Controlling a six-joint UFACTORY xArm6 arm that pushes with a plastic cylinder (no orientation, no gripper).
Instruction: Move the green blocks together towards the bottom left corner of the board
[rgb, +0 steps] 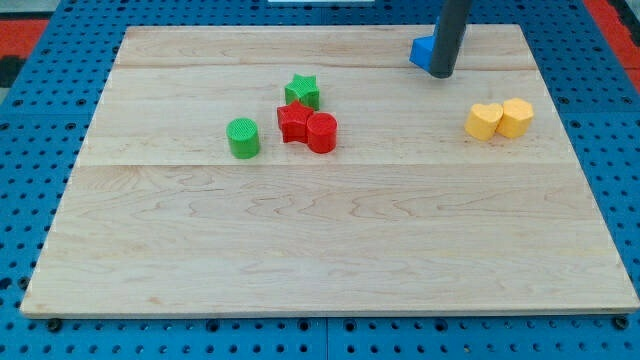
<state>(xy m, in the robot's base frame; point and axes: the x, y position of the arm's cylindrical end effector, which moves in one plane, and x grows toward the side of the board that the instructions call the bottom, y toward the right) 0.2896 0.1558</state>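
Observation:
A green cylinder (243, 137) stands left of the board's middle. A green star block (302, 91) sits up and to its right, touching a red star block (294, 122) just below it. A red cylinder (321, 132) rests against the red star's right side. My tip (441, 73) is near the view's top right, far from both green blocks, right beside a blue block (422, 51) that the rod partly hides.
Two yellow blocks, a heart shape (484, 121) and a hexagon-like one (516, 117), touch each other at the right side. The wooden board (330, 250) lies on a blue pegboard surface (30, 130).

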